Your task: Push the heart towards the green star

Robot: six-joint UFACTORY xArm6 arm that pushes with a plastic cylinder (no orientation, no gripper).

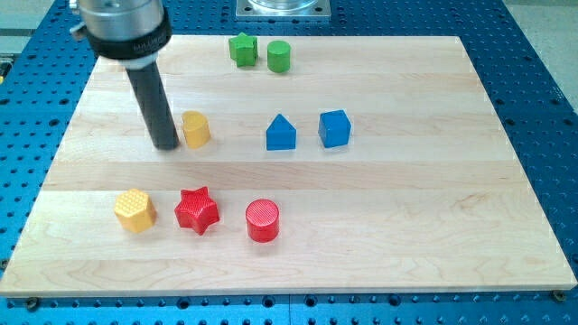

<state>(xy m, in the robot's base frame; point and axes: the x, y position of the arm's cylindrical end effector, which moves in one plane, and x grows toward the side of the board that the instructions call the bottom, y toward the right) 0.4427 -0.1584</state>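
The yellow heart (196, 129) lies left of the board's middle. The green star (242, 49) sits near the view's top, up and to the right of the heart. My tip (166, 143) rests on the board just left of the heart, touching or almost touching its left side. The dark rod rises from it to the arm's head at the view's top left.
A green cylinder (278, 56) stands right next to the green star. A blue house-shaped block (281, 133) and a blue cube (334, 128) lie right of the heart. A yellow hexagon (135, 210), a red star (197, 210) and a red cylinder (262, 220) line the lower left of the wooden board (406, 226).
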